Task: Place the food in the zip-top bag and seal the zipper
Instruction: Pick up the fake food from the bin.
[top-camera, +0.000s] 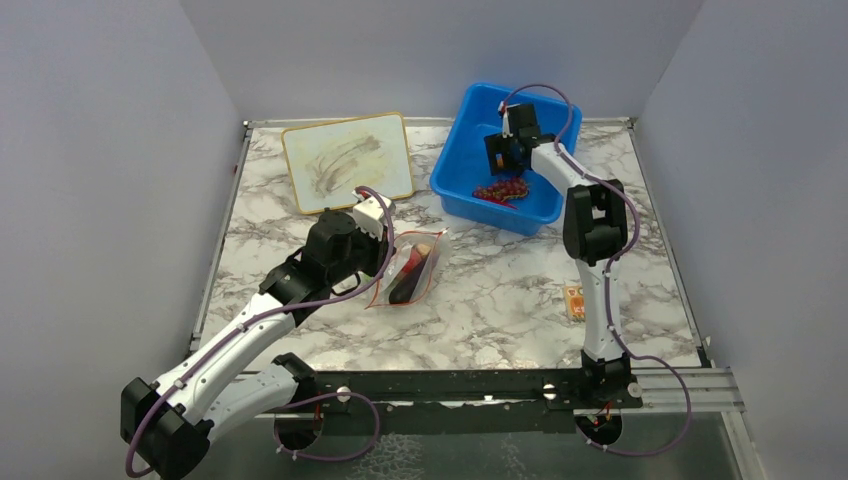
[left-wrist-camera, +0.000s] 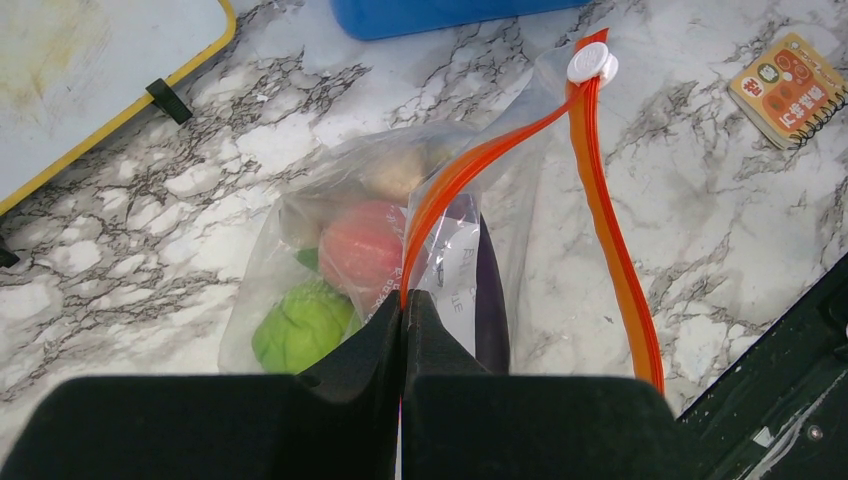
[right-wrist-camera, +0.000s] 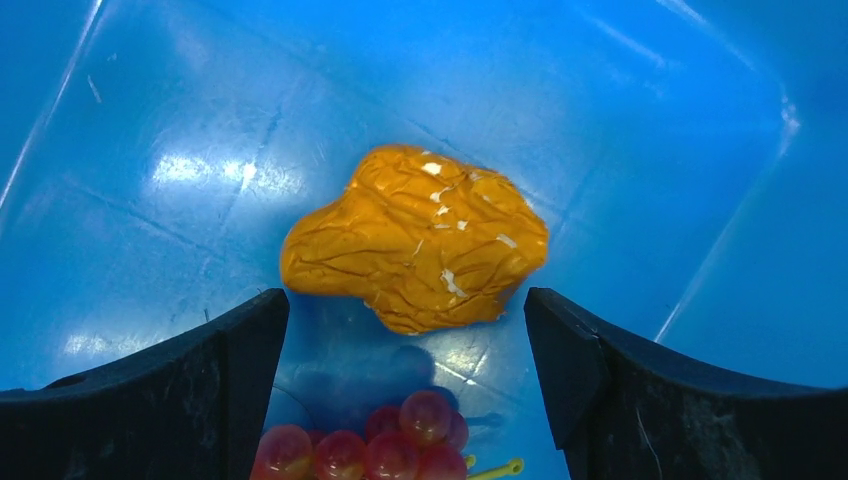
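Note:
The clear zip-top bag (top-camera: 410, 270) lies mid-table with its mouth spread. My left gripper (left-wrist-camera: 405, 300) is shut on one lip of the orange-red zipper (left-wrist-camera: 610, 240); the white slider (left-wrist-camera: 591, 65) sits at the far end. Inside the bag (left-wrist-camera: 350, 180) are a green cabbage (left-wrist-camera: 300, 325), a pink-red peach (left-wrist-camera: 360, 250), a purple eggplant (left-wrist-camera: 490, 300) and a pale piece (left-wrist-camera: 400, 170). My right gripper (right-wrist-camera: 405, 310) hangs open inside the blue bin (top-camera: 470, 160), just above an orange piece (right-wrist-camera: 420, 235) and a dark red grape bunch (right-wrist-camera: 380, 445). Nothing is between its fingers.
A yellow-framed whiteboard (top-camera: 347, 160) lies at the back left, close to the bag. A small orange card (top-camera: 574, 300) rests beside the right arm. The bin stands at the back right, and grey walls close in the table.

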